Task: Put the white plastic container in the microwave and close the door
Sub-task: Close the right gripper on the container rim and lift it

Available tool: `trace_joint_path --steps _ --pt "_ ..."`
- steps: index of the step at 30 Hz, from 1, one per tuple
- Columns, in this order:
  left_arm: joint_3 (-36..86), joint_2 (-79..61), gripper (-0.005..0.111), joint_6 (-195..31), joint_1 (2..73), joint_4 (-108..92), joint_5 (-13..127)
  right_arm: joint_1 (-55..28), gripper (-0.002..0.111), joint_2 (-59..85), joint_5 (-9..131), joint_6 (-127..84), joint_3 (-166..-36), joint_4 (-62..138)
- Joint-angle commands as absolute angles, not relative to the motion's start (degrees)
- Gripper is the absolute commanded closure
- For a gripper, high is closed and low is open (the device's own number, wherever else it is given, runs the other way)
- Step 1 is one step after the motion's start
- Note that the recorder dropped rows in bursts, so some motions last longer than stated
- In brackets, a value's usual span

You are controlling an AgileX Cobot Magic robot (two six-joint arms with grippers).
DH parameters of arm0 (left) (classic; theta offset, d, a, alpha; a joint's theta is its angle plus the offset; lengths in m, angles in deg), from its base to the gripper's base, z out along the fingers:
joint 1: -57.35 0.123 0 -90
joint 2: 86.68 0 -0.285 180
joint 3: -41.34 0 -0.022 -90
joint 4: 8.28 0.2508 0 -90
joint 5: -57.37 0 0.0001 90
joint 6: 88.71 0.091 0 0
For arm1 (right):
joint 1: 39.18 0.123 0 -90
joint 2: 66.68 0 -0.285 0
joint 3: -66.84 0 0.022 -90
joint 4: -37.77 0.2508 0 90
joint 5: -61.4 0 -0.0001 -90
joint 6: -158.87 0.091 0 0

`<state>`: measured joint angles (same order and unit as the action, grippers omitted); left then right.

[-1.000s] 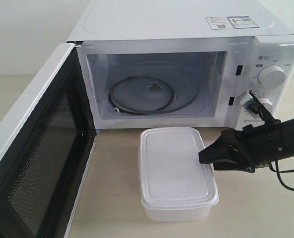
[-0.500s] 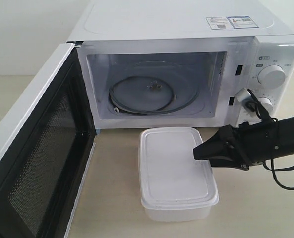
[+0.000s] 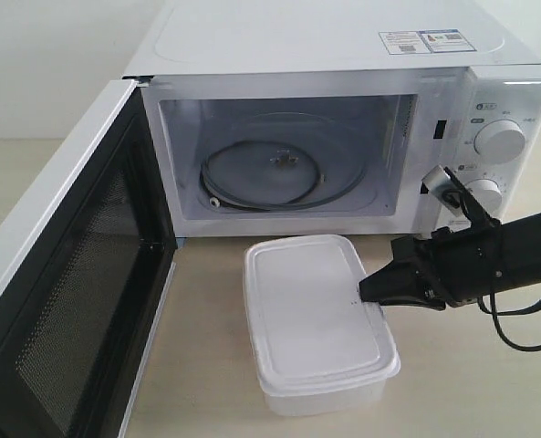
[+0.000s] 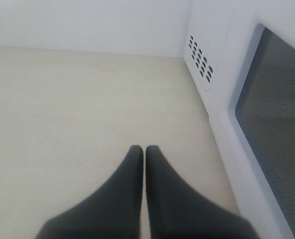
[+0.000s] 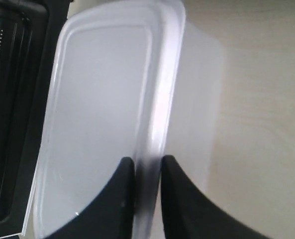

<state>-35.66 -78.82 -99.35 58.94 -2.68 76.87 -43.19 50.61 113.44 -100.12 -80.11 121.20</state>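
While pinching the right rim of the white plastic container [image 3: 311,315], reaches in low from the right with the right gripper [image 3: 362,294], with fingers [image 5: 120,199] on either side of the lid edge. Shows that container lidded on the table [image 3: 206,374], just near of the microwave [image 3: 325,55], outside the cavity, right of the open door [image 3: 78,301]. Holds the left gripper [image 4: 145,148] clenched on nothing, above bare table beside the door's outer face.
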Motion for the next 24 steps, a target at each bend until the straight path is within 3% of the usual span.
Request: trace_joint_path --steps 1,24 --pt "-35.9 -78.9 0.103 -99.2 59.0 -2.9 76.7 -43.2 0.108 50.5 113.3 -101.2 -80.1 120.0" --pt "-35.9 -78.9 0.103 -99.2 59.0 -2.9 76.7 -43.2 0.109 50.2 116.2 -93.9 -80.1 113.0"
